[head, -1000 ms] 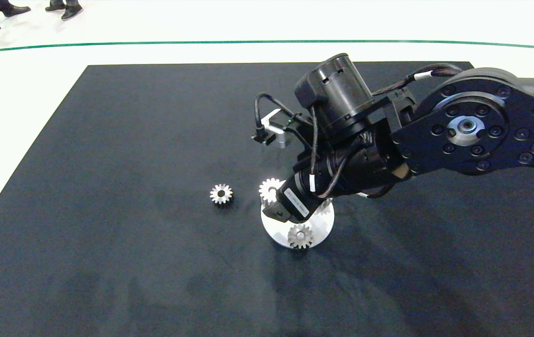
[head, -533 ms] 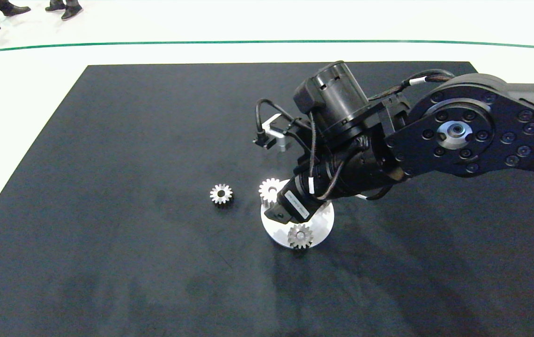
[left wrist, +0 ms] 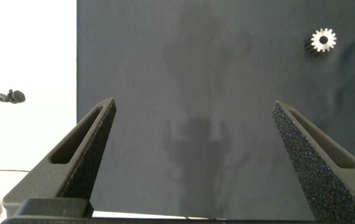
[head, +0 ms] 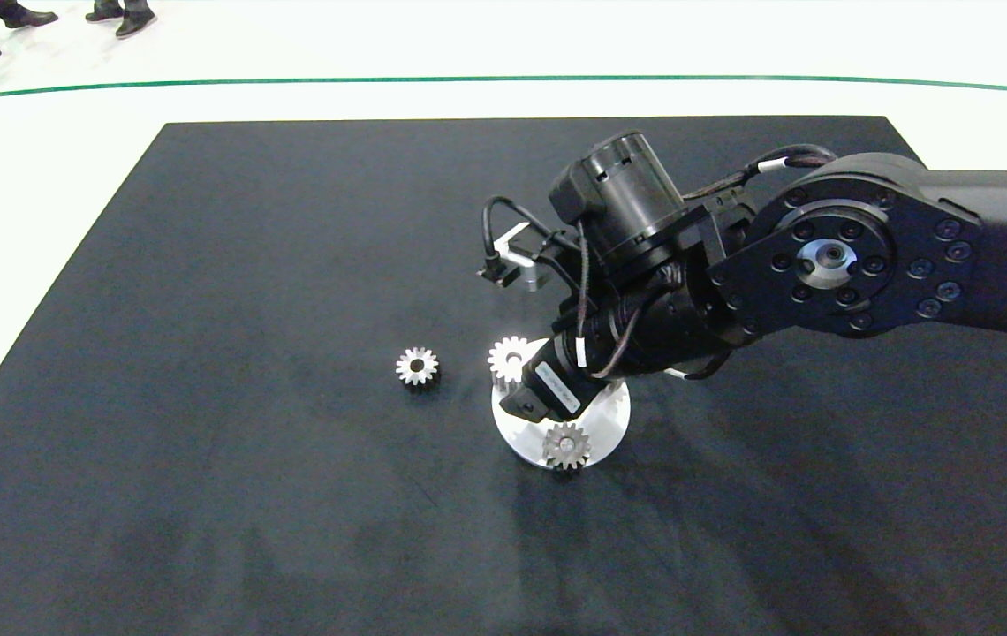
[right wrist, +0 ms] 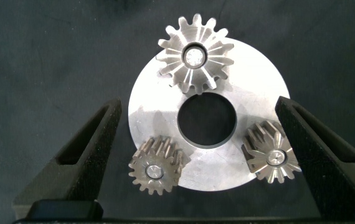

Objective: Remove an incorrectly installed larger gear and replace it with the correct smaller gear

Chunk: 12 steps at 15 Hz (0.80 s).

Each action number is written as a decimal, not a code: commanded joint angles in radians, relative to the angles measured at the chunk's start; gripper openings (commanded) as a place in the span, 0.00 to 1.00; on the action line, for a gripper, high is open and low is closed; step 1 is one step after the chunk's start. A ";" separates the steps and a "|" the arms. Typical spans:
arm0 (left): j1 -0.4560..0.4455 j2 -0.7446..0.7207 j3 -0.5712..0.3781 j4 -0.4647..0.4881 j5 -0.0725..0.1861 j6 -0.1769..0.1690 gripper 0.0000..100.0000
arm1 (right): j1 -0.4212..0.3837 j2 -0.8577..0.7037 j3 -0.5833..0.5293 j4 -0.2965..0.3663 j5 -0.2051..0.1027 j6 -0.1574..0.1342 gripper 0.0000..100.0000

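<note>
My right claw (right wrist: 193,155) hangs over a round silvery plate (right wrist: 261,81) on the dark surface (head: 203,265), its two fingers spread wide apart and holding nothing. From the right wrist view the plate sits between my fingers, with a round hole at its middle and three gears standing on pins around it. The larger gear (right wrist: 195,55), with long pointed teeth, sits at the plate's edge farthest from my wrist. Two small mounted gears (right wrist: 157,167) stand closer to me, one near each finger.

The smaller gear (head: 417,366) that I judge to be the replacement lies loose on the surface, near the plate on its left side in the head view.

My left claw (left wrist: 193,155) is parked well away over bare surface, fingers also apart.

I judge the removal step is only beginning: the larger gear is on its pin, untouched. Next I need to reach forward past the two small gears, centre my fingers on the larger gear, come down, close on its teeth and lift straight up off the pin.
</note>
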State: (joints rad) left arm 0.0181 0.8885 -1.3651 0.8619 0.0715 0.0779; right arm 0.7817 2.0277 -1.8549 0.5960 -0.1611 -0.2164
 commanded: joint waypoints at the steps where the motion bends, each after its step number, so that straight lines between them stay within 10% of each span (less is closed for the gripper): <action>1: 0.000 0.000 0.000 0.005 0.001 0.000 1.00 | 0.001 -0.001 0.002 0.004 -0.002 -0.001 1.00; 12: 0.000 0.000 0.000 0.005 0.001 0.000 1.00 | -0.007 0.011 0.003 -0.024 -0.002 -0.001 0.97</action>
State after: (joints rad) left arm 0.0181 0.8885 -1.3638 0.8619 0.0711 0.0779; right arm 0.7745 2.0374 -1.8526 0.5677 -0.1615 -0.2160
